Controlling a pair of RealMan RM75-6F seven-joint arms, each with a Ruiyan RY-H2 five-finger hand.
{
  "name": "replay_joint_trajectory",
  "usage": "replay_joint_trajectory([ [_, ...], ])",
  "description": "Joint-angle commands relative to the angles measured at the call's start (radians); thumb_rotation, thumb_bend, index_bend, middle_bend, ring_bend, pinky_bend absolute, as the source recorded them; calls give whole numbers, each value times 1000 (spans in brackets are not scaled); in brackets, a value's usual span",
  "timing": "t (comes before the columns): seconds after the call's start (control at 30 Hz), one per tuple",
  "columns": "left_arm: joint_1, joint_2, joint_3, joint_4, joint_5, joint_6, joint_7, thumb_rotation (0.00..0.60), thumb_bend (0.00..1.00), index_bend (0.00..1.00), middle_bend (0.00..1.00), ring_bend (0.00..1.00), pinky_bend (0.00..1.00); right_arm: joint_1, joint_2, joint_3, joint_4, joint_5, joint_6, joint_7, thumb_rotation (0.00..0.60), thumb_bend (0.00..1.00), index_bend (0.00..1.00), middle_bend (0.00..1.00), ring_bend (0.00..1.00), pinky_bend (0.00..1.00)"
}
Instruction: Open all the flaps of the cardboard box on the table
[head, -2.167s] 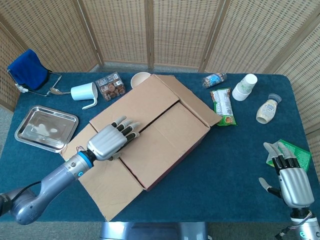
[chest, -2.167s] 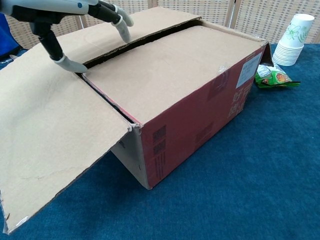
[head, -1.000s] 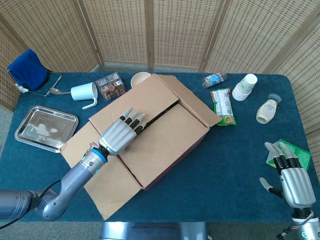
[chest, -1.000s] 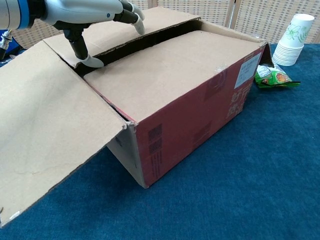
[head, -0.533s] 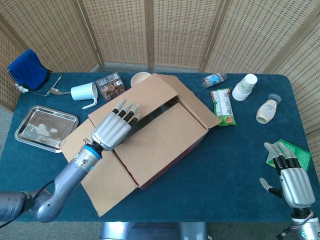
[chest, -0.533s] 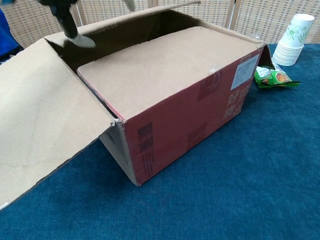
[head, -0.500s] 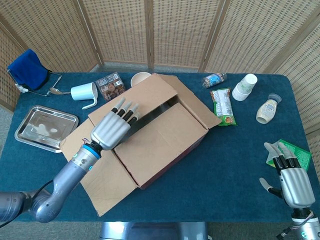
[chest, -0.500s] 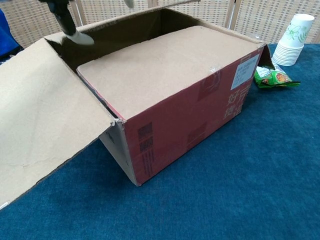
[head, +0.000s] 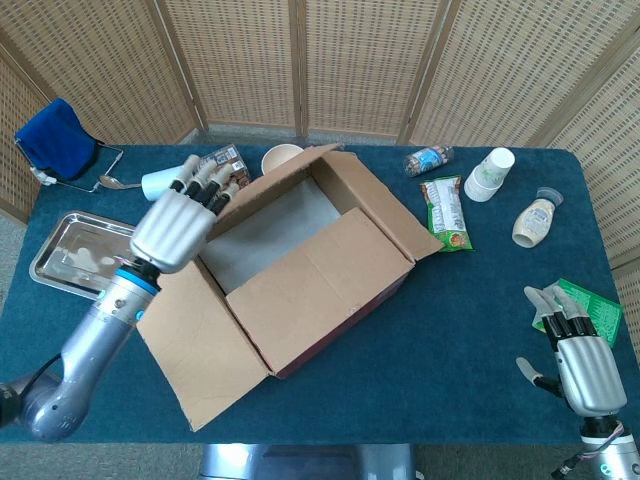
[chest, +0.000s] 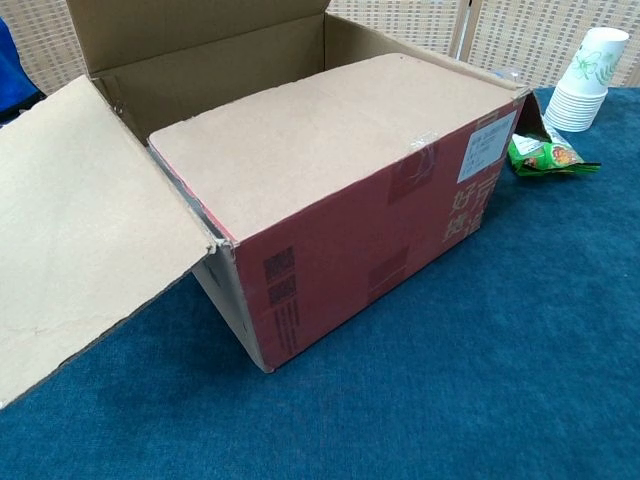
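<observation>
The cardboard box (head: 345, 300) (chest: 380, 230) stands mid-table. Its far long flap (head: 270, 190) (chest: 200, 30) stands upright. My left hand (head: 175, 225) is behind it, fingers (head: 205, 190) stretched against its outer side near the top edge; the thumb is hidden. The near long flap (head: 320, 280) (chest: 330, 130) lies flat over the box. The left end flap (head: 200, 345) (chest: 80, 230) hangs outward, and the right end flap (head: 385, 205) is folded out too. My right hand (head: 585, 370) hovers over the table's near right corner, fingers apart and holding nothing.
A metal tray (head: 60, 255), white mug (head: 160, 182), spoon (head: 115, 182) and blue cloth (head: 55, 135) lie left of the box. Behind it is a bowl (head: 282, 157). To its right are a snack packet (head: 445, 213) (chest: 545, 152), paper cups (head: 488, 173) (chest: 590, 80), a bottle (head: 535, 220) and a green packet (head: 590, 305).
My left hand rose and swung left and back, bringing the far long flap from nearly flat to upright and exposing the inside. The box shifted slightly. The right hand stayed put.
</observation>
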Motion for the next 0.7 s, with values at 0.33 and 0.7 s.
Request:
replay_joint_trajectory([
  [0.33, 58, 71, -37, 93, -36, 9, -74, 600, 55, 128, 0, 0, 0, 5, -6, -4, 1, 1, -15, -9, 600, 188, 55, 135, 0, 155],
  [0.7, 113, 30, -20, 275, -57, -30, -135, 600, 56, 129, 0, 0, 0, 6, -7, -11, -1, -7, -17, -10, 600, 190, 55, 135, 0, 155],
])
